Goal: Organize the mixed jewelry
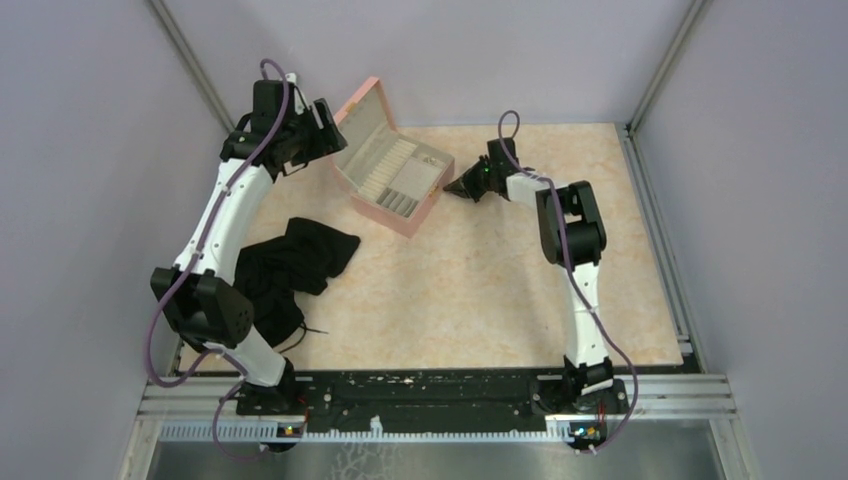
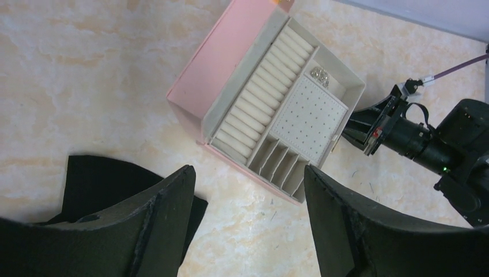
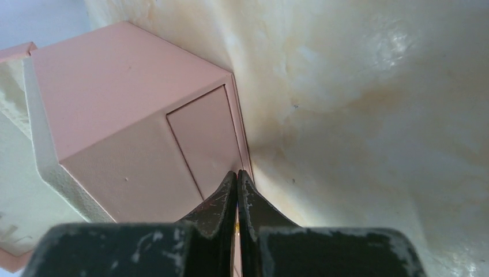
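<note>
A black cloth [image 1: 290, 265] lies near the desk's left edge. Beyond it the right tool [image 3: 237, 176], clenched on nothing, touches the open pink box's [image 3: 115, 86] outer wall. The mixed jewelry [image 2: 319, 75], small glinting silvery pieces, clusters in one cream compartment beside the perforated panel [image 2: 311, 118]. The left tool [image 2: 248, 173] hangs released above, toward the far-left corner.

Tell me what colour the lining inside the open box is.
The lining is cream, the box pink outside; clearest in the left wrist view.
</note>
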Controlling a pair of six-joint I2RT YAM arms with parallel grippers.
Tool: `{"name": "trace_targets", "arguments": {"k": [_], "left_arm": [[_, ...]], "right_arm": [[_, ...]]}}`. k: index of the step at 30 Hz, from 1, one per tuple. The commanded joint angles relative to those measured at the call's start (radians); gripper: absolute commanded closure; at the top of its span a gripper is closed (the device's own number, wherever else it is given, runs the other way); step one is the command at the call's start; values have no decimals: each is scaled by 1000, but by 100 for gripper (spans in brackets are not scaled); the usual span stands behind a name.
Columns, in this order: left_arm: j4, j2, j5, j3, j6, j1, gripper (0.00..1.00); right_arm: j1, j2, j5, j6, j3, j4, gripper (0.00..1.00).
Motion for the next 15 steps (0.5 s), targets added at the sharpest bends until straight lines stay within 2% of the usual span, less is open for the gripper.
{"name": "trace_targets", "arguments": {"k": [1,4,7,11,15], "left_arm": [[13,22,-6,92,37,8,24],[23,48,-46,145,37,28,23],[41,97,-22,196,15,81,22],[56,197,63,292,-17,147,22],[148,283,200,310,-62,186,22]], "right_arm": [[8,-123,57,-70,-33,-18,100],[-28,-274,147,-174,-138,-98,100],[-77,-410,214,-260,-256,-160,88],[-131,-562,284,-363,-384,-255,82],[-144,-677,348,-425,-466,-348,80]]}}
